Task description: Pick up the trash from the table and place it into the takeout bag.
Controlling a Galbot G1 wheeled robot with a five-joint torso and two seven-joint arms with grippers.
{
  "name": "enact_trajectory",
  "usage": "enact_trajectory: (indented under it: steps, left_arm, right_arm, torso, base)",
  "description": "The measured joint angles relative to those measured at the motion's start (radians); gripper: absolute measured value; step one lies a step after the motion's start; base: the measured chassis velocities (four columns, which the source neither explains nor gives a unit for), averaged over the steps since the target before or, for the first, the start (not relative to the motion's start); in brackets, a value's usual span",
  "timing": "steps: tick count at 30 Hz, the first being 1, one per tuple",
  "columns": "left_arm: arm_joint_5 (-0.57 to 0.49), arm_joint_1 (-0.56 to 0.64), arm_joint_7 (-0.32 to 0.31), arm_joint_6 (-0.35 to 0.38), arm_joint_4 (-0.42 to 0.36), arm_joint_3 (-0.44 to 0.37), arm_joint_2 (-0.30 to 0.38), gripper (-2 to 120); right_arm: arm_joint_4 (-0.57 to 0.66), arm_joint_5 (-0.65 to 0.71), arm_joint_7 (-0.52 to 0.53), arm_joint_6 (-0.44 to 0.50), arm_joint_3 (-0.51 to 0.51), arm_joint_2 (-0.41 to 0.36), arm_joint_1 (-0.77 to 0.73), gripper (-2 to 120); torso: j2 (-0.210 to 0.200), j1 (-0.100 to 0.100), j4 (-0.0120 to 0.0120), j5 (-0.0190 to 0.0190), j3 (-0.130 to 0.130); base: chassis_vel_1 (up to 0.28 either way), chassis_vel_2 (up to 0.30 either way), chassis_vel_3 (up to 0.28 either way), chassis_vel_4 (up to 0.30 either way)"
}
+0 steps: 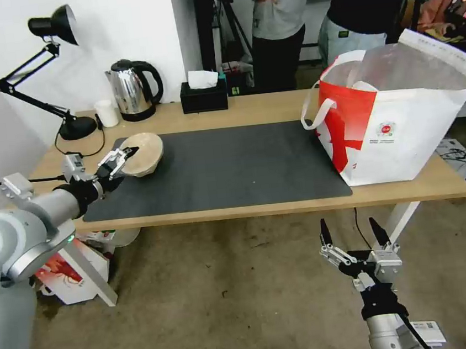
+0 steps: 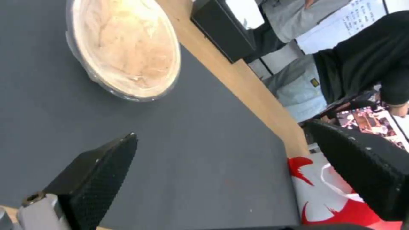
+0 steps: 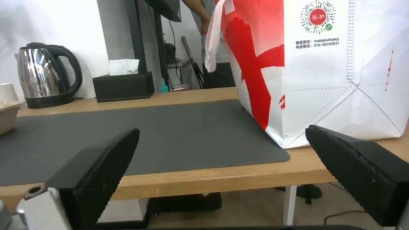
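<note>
Beige fibre bowl (image 1: pixel 143 153) lies on the dark grey mat (image 1: pixel 216 170) near its left end, covered with clear film in the left wrist view. Left pincer (image 1: pixel 119 161) sits just beside the bowl's near rim, its fingers spread apart and holding nothing. Right pincer (image 1: pixel 351 235) hangs below the front edge of the light-wood tabletop (image 1: pixel 270 106), fingers apart and empty. Large red-and-white takeout bag (image 1: pixel 399 118) with white strap handles stands open at the tabletop's right end, well apart from the bowl.
</note>
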Motion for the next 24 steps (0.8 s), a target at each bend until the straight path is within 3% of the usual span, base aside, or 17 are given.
enact_trajectory:
  steps: [10, 24]
  left_arm:
    - [0.0, -0.019, -0.001, -0.001, 0.026, 0.006, 0.022, 100]
    - [0.025, -0.121, -0.001, -0.004, 0.152, 0.092, 0.049, 100]
  right_arm:
    - [0.0, 0.0, 0.0, 0.0, 0.0, 0.0, 0.0, 100]
    - [0.0, 0.0, 0.0, 0.0, 0.0, 0.0, 0.0, 100]
  torso:
    - [0.0, 0.0, 0.0, 0.0, 0.0]
    - [0.0, 0.0, 0.0001, 0.0, 0.0]
  base:
    - [0.0, 0.0, 0.0, 0.0]
    - [0.0, 0.0, 0.0, 0.0]
